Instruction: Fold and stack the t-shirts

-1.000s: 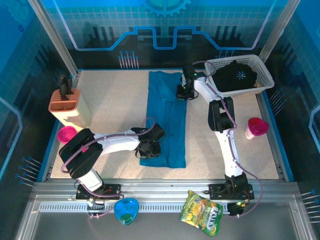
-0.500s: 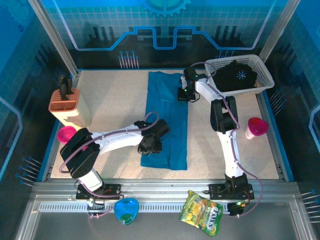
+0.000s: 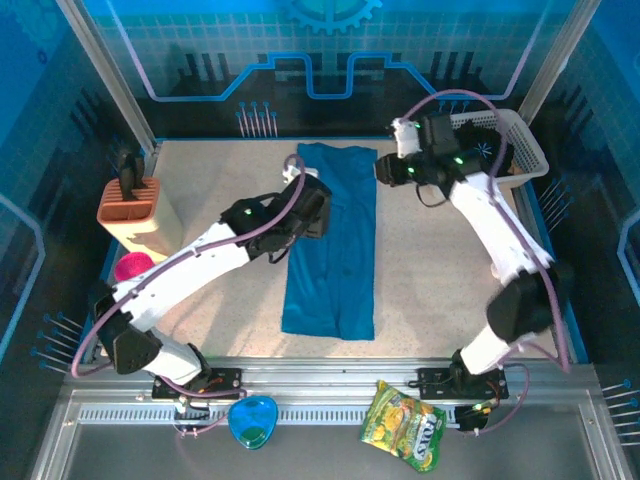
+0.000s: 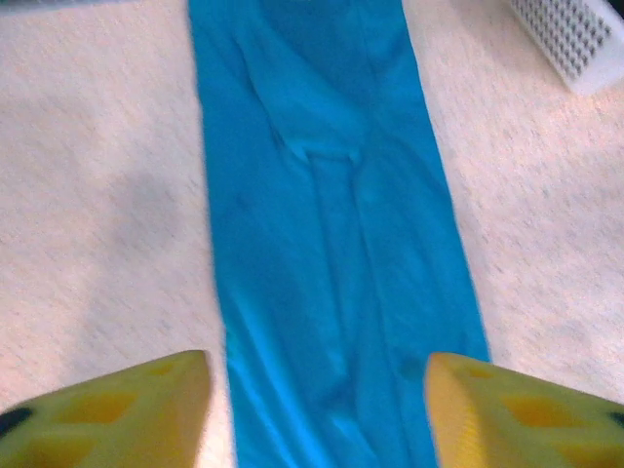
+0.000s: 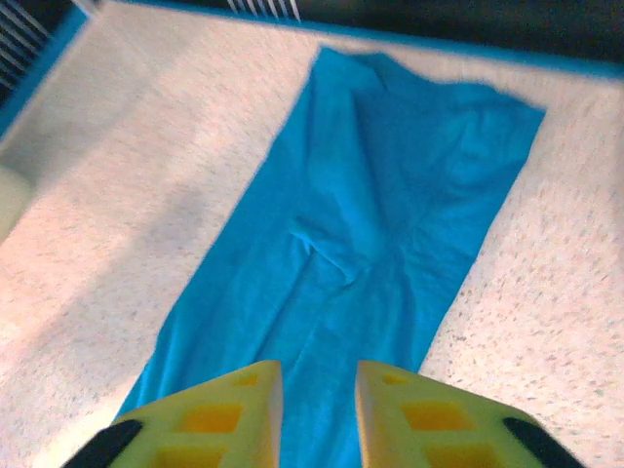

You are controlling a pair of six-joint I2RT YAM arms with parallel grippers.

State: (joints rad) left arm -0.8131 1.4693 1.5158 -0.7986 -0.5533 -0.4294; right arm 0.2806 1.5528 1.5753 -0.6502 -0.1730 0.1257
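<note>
The teal-blue t-shirt (image 3: 333, 245) lies flat on the table, folded into a long narrow strip running from far to near. My left gripper (image 3: 312, 208) hovers over its left edge near the far half; in the left wrist view the gripper (image 4: 317, 414) is wide open above the shirt (image 4: 331, 214). My right gripper (image 3: 385, 170) hangs beside the strip's far right corner. In the right wrist view the gripper (image 5: 319, 419) is open by a narrow gap, with nothing between, above the shirt (image 5: 370, 214). The black t-shirt (image 3: 488, 150) lies in the white basket (image 3: 525, 150), partly hidden by my right arm.
An orange utensil holder (image 3: 135, 208) and a pink bowl (image 3: 128, 268) stand at the left. A pink cup (image 3: 512, 252) stands at the right. A snack bag (image 3: 405, 425) and a blue dish (image 3: 252, 420) lie on the near rail. The basket's corner (image 4: 575, 39) shows in the left wrist view.
Both grippers have risen off the teal shirt. The left one moved from the strip's near left edge toward its far half. The right arm swung up and right, toward the basket.
</note>
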